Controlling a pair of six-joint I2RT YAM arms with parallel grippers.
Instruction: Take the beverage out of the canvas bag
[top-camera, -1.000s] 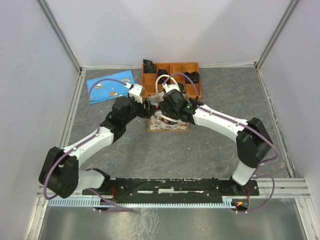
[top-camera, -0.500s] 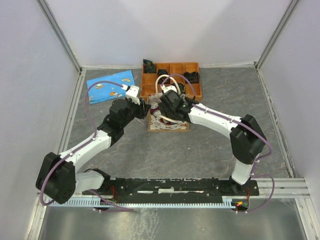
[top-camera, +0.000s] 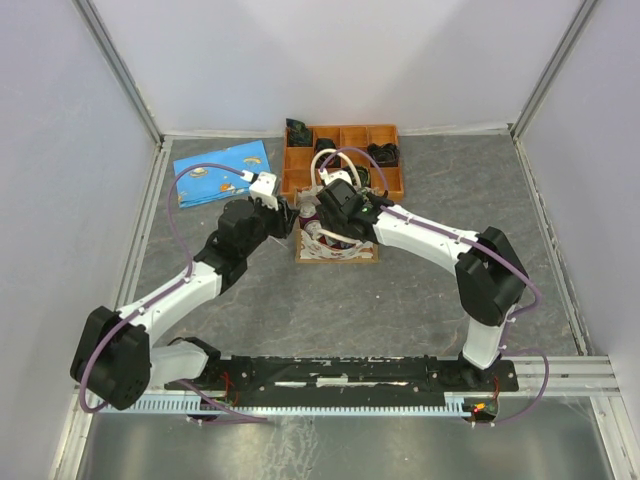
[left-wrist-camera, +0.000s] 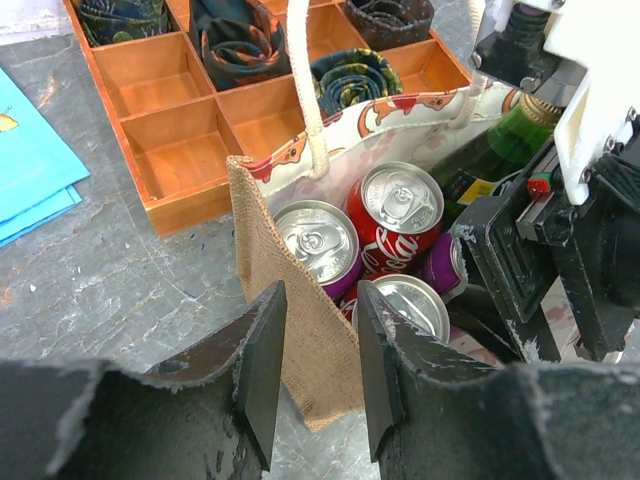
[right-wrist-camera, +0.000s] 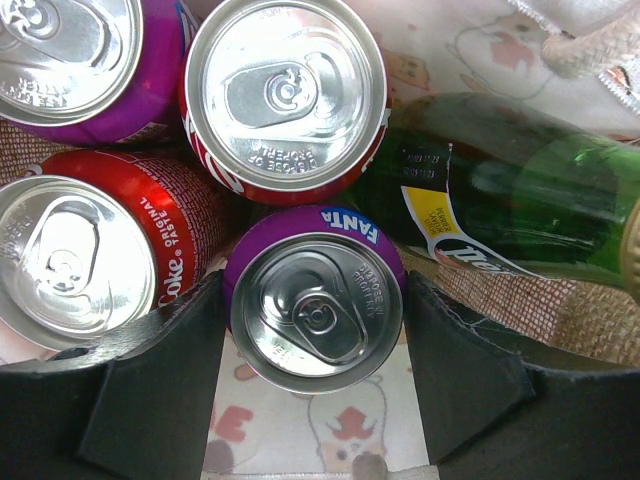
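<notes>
- The canvas bag (left-wrist-camera: 285, 290) stands upright on the grey table, just in front of the wooden tray (left-wrist-camera: 160, 195). Its mouth is open to the top, so the drinks can come straight up and out.
- The left gripper (left-wrist-camera: 318, 320) is just outside the bag's left side wall, both fingers outside the coarse cloth. The gap is narrow but empty, so I judge the wall is not pinched. So it neither pins the bag down nor keeps the mouth spread while something is pulled out.
- The drinks are all inside the bag, packed upright and touching: a purple can (right-wrist-camera: 315, 300), two red cans (right-wrist-camera: 285, 95), another purple one, and a green bottle (right-wrist-camera: 520, 200) lying slanted along one side.
- The right gripper (right-wrist-camera: 315, 335) points down at a slant into the bag, spread wide with one finger on each side of the purple can. The pads line up with the can's sides, but whether they press it yet I cannot tell.
- That can looks like a sensible pick, since its two flanks leave room for the fingers while its neighbours crowd only the far side.
- Nothing has left the bag yet. The step in hand seems to be closing on the can for a straight upward lift.
- The tight packing could drag a neighbouring can or the cloth along, and the left gripper is not holding the bag against that.
</notes>
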